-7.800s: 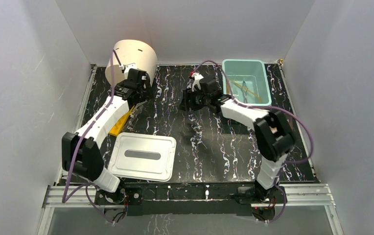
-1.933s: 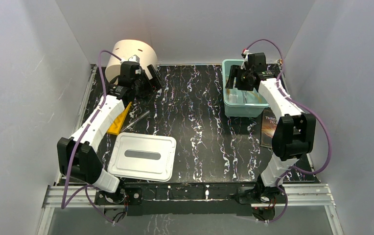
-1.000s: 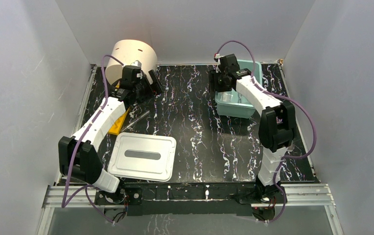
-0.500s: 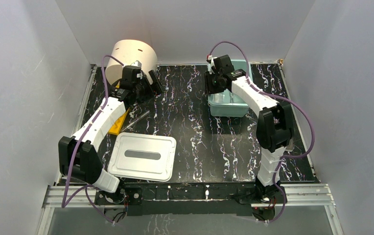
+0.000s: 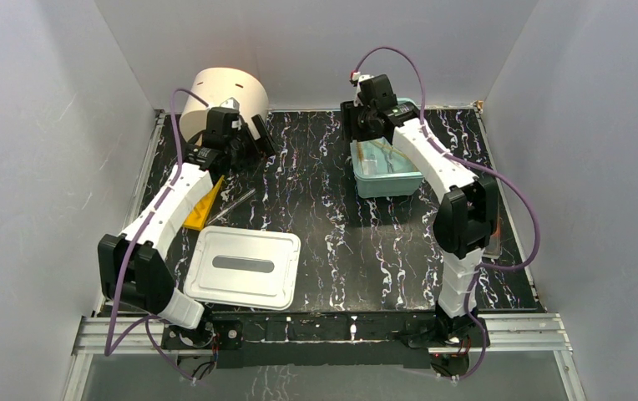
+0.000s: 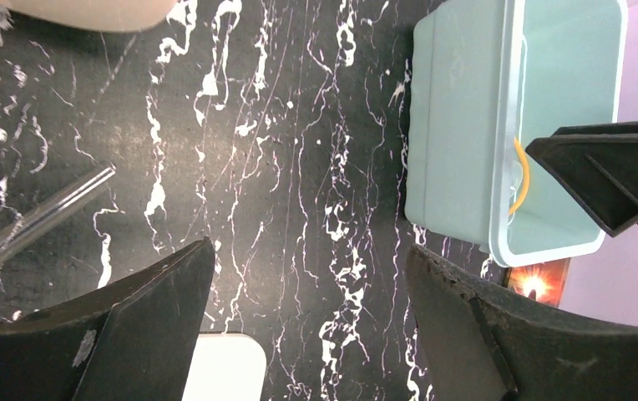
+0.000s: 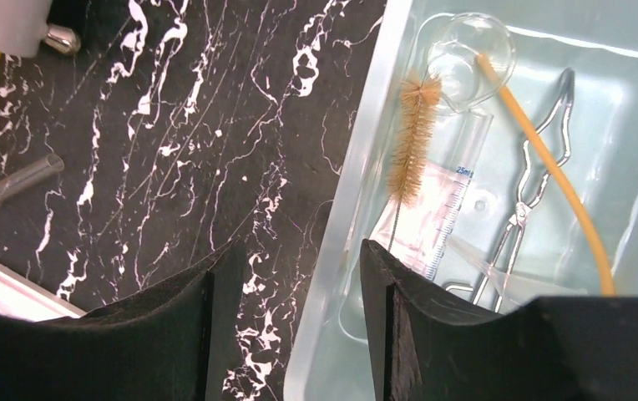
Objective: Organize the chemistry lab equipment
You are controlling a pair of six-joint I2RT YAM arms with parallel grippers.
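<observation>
The left gripper (image 6: 309, 255) is held above the table (image 5: 341, 225), just beside the cream cylinder (image 5: 228, 96). Its fingers (image 6: 132, 326) are spread wide, and nothing is held between them.

The right gripper (image 7: 303, 259) is held above the left wall of the bin (image 5: 389, 185), which stands at the far middle of the table. One finger is in the air over the outer side of the wall and the other over the inner side. A strip of table is seen between the outer finger and the wall, so the fingers are apart and nothing is clamped.

Inside the bin are laid the brush (image 7: 412, 138), the flask (image 7: 466, 50), a graduated tube (image 7: 449, 209), the tongs (image 7: 533, 184) and the tan tube (image 7: 549, 175).

On the table's left side the rack (image 5: 203, 205) is partly hidden under the left arm. A glass tube (image 5: 232, 203) is seen just beside it, and a lid (image 5: 243, 269) lies nearer the bases.
</observation>
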